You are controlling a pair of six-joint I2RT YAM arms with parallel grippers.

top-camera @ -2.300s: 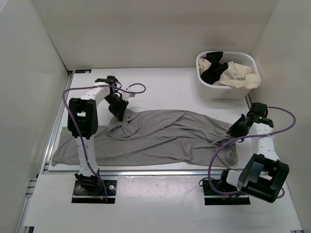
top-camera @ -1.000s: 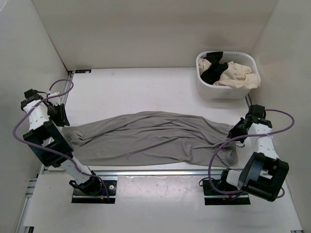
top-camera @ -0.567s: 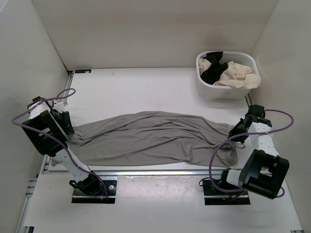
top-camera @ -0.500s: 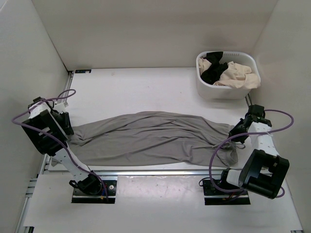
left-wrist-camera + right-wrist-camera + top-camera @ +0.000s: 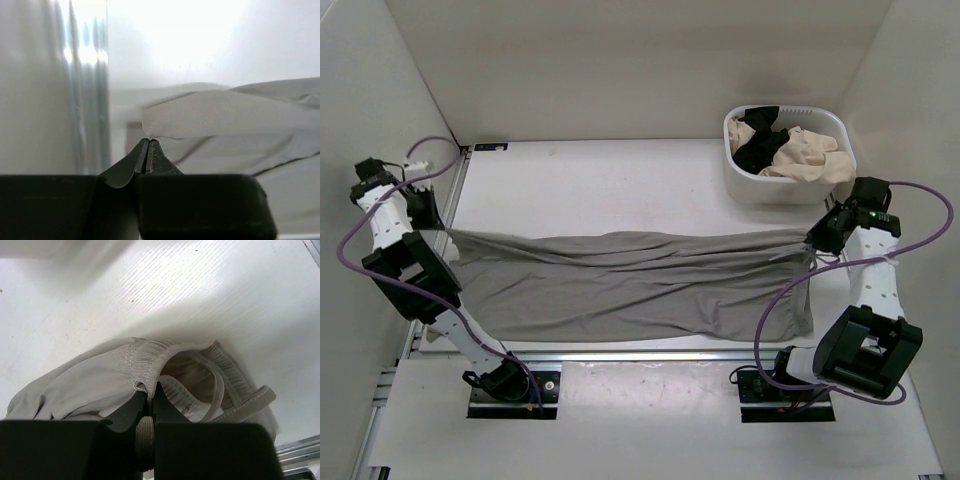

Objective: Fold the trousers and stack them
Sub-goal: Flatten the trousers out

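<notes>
Though from above you see the trousers (image 5: 630, 285) stretched across the table (image 5: 620, 180) with no fold made yet, the left wrist shows your left gripper (image 5: 149, 143) pinching a fabric corner, and the right wrist your right gripper (image 5: 146, 390) clamped on the waistband (image 5: 150, 357).

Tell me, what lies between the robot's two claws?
The grey trousers, stretched from the left gripper to the right gripper, each shut on one end. The top view shows it.
</notes>
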